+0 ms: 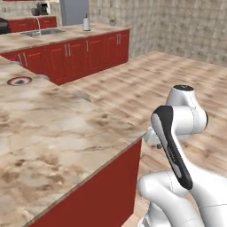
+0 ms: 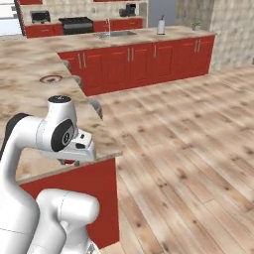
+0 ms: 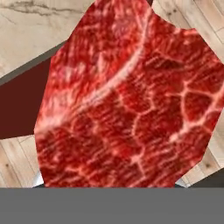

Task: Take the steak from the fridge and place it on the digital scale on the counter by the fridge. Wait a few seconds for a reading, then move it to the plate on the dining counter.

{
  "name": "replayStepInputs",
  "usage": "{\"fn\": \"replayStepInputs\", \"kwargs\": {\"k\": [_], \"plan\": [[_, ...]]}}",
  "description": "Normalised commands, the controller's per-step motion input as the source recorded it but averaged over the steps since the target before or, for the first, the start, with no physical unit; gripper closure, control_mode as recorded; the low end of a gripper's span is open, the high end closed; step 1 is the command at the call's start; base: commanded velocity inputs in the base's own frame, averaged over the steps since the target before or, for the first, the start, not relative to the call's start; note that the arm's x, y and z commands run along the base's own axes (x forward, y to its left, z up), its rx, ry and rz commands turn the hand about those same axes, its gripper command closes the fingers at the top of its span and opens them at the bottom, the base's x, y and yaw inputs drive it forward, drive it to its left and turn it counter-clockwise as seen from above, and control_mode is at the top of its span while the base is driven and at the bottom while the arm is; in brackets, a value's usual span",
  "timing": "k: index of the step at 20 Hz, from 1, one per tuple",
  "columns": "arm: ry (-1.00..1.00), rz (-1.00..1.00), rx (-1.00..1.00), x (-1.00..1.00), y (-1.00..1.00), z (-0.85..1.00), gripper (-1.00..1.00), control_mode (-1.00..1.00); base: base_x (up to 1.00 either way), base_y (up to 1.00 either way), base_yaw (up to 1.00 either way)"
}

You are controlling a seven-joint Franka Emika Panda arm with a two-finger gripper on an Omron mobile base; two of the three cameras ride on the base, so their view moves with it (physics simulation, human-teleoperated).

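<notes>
You can see the steak (image 3: 127, 100) very close up in the hand view, red with thin pale lines running through it, hanging over the edge where the dining counter (image 3: 39, 26) meets the wood floor. The dining counter (image 1: 57, 128) is a long beige-brown stone top with red sides, near you on the left. The plate (image 1: 19, 81) is small and round with a dark red rim, and it sits flat on the far left part of that top.
</notes>
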Motion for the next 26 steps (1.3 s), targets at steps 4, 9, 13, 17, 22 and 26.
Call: {"fn": "replayStepInputs", "kwargs": {"k": [4,9,13,17,22,26], "plan": [[0.0,0.0,0.0,0.0,0.0,0.0,1.0,1.0,0.66,-1.0,0.36],[0.0,0.0,0.0,0.0,0.0,0.0,1.0,1.0,0.8,-1.0,0.38],[0.0,0.0,0.0,0.0,0.0,0.0,1.0,1.0,0.85,-1.0,0.41],[0.0,0.0,0.0,0.0,0.0,0.0,1.0,1.0,0.79,-1.0,0.44],[0.0,0.0,0.0,0.0,0.0,0.0,1.0,1.0,0.88,-0.95,0.52],[0.0,0.0,0.0,0.0,0.0,0.0,1.0,1.0,0.99,-0.82,0.57]]}}
